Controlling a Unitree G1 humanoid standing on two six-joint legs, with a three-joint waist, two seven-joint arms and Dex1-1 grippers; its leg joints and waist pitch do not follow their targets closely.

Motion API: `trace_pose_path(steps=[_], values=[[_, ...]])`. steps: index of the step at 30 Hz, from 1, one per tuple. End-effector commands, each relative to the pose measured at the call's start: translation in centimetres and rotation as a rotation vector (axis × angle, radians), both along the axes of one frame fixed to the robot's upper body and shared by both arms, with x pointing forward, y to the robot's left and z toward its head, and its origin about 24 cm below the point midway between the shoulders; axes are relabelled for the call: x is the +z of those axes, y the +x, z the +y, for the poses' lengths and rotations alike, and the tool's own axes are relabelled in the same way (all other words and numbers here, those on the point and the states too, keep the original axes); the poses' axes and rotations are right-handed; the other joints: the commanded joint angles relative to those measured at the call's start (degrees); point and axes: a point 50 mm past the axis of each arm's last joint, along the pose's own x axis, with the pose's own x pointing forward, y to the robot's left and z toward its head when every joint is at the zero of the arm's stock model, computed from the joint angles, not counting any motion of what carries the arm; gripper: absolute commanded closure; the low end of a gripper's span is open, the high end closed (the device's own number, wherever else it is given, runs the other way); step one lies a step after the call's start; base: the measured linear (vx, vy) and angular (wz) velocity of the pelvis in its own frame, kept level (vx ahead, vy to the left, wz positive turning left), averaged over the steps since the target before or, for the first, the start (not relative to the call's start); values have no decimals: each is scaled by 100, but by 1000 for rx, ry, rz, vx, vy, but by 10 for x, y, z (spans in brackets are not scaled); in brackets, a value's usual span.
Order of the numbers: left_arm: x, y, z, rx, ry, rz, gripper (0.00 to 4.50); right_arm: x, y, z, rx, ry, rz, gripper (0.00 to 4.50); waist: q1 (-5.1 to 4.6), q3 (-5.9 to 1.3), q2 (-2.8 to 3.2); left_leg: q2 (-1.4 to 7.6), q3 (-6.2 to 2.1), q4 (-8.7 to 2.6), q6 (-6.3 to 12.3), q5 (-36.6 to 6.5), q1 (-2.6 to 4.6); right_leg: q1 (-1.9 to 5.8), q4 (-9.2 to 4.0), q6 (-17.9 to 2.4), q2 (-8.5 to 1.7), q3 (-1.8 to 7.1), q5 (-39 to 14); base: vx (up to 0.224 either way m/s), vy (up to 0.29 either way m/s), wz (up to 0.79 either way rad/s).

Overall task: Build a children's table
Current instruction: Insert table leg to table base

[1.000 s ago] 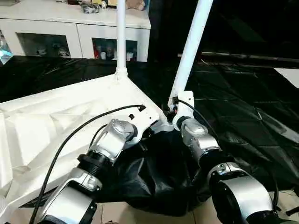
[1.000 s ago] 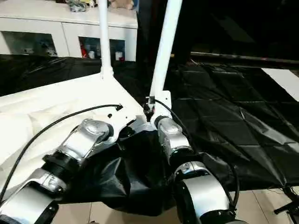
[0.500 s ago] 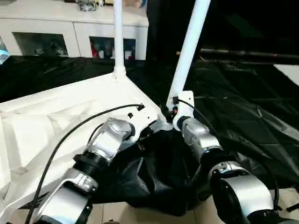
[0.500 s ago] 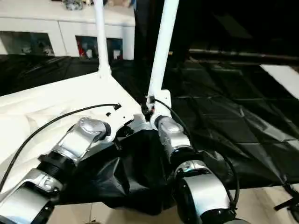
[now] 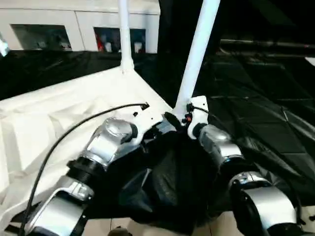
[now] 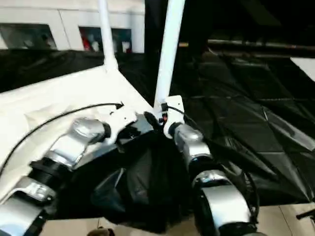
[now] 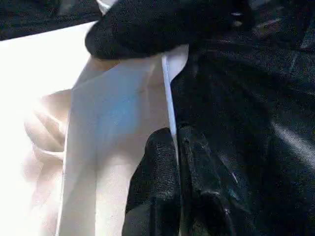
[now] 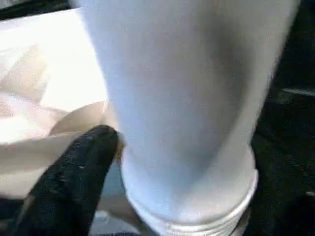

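From our head views, the top (image 5: pixel 64 105) lies ribbed side up on a black sheet (image 5: pixel 266 113), its near corner overhanging crumpled folds of that sheet. One leg (image 5: pixel 124 34) stands upright in the far corner socket; a second leg (image 5: pixel 197 54) rises, tilted, from the near corner. Beyond the top's right edge the sheet lies bare. A cabinet (image 5: pixel 78 32) stands behind the far edge; we can read no writing anywhere.

Our left gripper (image 5: pixel 165 123) sits at the near corner's rim, and our right gripper (image 5: pixel 183 112) sits at the base of the tilted leg.

In our left wrist view, our left fingers (image 7: pixel 157 172) are pinched together on the top's thin edge (image 7: pixel 169 101), with the sheet just beside it.

In our right wrist view, the leg's threaded end (image 8: pixel 192 206) stands close ahead. One right finger (image 8: pixel 74 172) lies beside it; we cannot tell whether the fingers grip the leg.
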Motion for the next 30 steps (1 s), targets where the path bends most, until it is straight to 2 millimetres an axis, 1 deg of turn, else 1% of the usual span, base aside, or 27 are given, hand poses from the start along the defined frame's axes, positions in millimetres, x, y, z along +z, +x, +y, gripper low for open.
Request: trace_pose_path(steps=[1, 2, 3, 6, 7, 8, 11, 12, 13, 14, 15, 16, 17, 18, 19, 22, 25, 26, 30], values=[[-6, -8, -2, -101, 25, 19, 450, -2, -5, -7, 93, -48, -9, 12, -13, -368, 5, 185, -28, -202, 413, -379, 97, 281, -240, -1210, -345, 301, 1079, 0, 0, 0], [-6, -8, -1, -107, 27, 19, 450, -1, -6, -9, 102, -54, -13, 12, -19, -371, 1, 188, -18, -193, 430, -379, 104, 270, -233, -1228, -348, 307, 1093, 0, 0, 0], [-7, -9, -1, -121, 25, 24, 450, 0, -7, -12, 127, -61, -23, 12, -23, -363, 7, 195, -22, -202, 429, -416, 96, 273, -238, -1260, -347, 301, 990, 0, 0, 0], [-8, -13, 3, -175, 30, 27, 450, 2, -13, -21, 195, -72, -45, 12, 0, -347, 3, 221, -28, -213, 372, -627, 93, 281, -268, -1199, -361, 298, 620, 0, 0, 0], [-6, -16, 6, -224, 22, 28, 450, 5, -19, -29, 255, -82, -61, 12, -1, -347, 10, 229, -28, -217, 346, -676, 98, 274, -265, -1185, -360, 301, 557, 0, 0, 0], [-5, -17, 8, -241, 17, 38, 450, 7, -23, -34, 289, -87, -68, 12, 33, -351, 8, 231, -27, -208, 333, -708, 115, 274, -276, -1131, -347, 299, 502, 0, 0, 0], [-4, -20, 10, -287, 2, 44, 450, 11, -29, -39, 340, -91, -78, 12, 43, -343, -8, 224, -26, -200, 287, -716, 93, 268, -254, -1158, -347, 303, 504, 0, 0, 0], [-2, -22, 12, -327, -10, 55, 450, 13, -34, -43, 382, -96, -82, 12, 44, -333, 2, 224, -30, -203, 267, -803, 86, 267, -263, -1145, -359, 305, 353, 0, 0, 0], [-2, -25, 14, -365, -12, 65, 450, 15, -39, -45, 424, -103, -83, 12, 65, -339, -1, 232, -31, -193, 268, -841, 91, 277, -270, -1109, -370, 307, 269, 0, 0, 0], [-2, -27, 15, -383, -10, 69, 450, 15, -41, -46, 444, -106, -83, 12, 60, -329, -7, 234, -36, -202, 270, -855, 82, 277, -275, -1102, -366, 307, 240, 0, 0, 0], [-3, -28, 17, -393, -6, 74, 450, 15, -44, -47, 484, -115, -79, 12, 64, -329, 5, 240, -33, -206, 249, -919, 87, 263, -275, -1114, -370, 306, 153, 0, 0, 0], [-3, -29, 18, -399, -5, 76, 450, 15, -47, -47, 511, -120, -76, 12, 70, -329, 4, 239, -30, -204, 239, -973, 94, 259, -284, -1123, -368, 305, 99, 0, 0, 0], [-3, -30, 20, -416, -9, 85, 450, 14, -55, -49, 586, -144, -62, 12, 74, -325, 7, 241, -29, -206, 218, -1030, 100, 247, -288, -1140, -365, 307, 20, 0, 0, 0], [-3, -31, 22, -423, -11, 88, 450, 14, -59, -49, 613, -155, -53, 12, 97, -318, 4, 244, -33, -203, 206, -1083, 102, 252, -297, -1121, -362, 306, -62, 0, 0, 0], [-2, -31, 23, -426, -12, 90, 450, 14, -61, -50, 626, -161, -47, 12, 99, -318, 2, 250, -41, -212, 190, -1112, 90, 256, -289, -1107, -372, 309, -121, 0, 0, 0], [-2, -31, 24, -435, -20, 95, 450, 14, -62, -51, 631, -162, -41, 12, 82, -325, -6, 241, -45, -212, 133, -1151, 91, 245, -289, -1149, -385, 310, -216, 0, 0, 0], [-1, -33, 24, -451, -24, 100, 450, 13, -63, -51, 632, -168, -34, 12, 86, -335, -12, 238, -44, -195, 134, -1060, 95, 248, -272, -1194, -387, 313, -129, 0, 0, 0], [-1, -33, 24, -456, -24, 101, 450, 14, -62, -50, 630, -162, -35, 38, 85, -340, -19, 234, -41, -186, 158, -974, 92, 249, -257, -1217, -380, 310, -15, 0, 0, 0], [-1, -34, 25, -466, -20, 103, 450, 15, -62, -48, 627, -155, -35, 48, 96, -360, -26, 220, -37, -146, 264, -727, 81, 264, -210, -1286, -368, 300, 340, 0, 0, 0]])
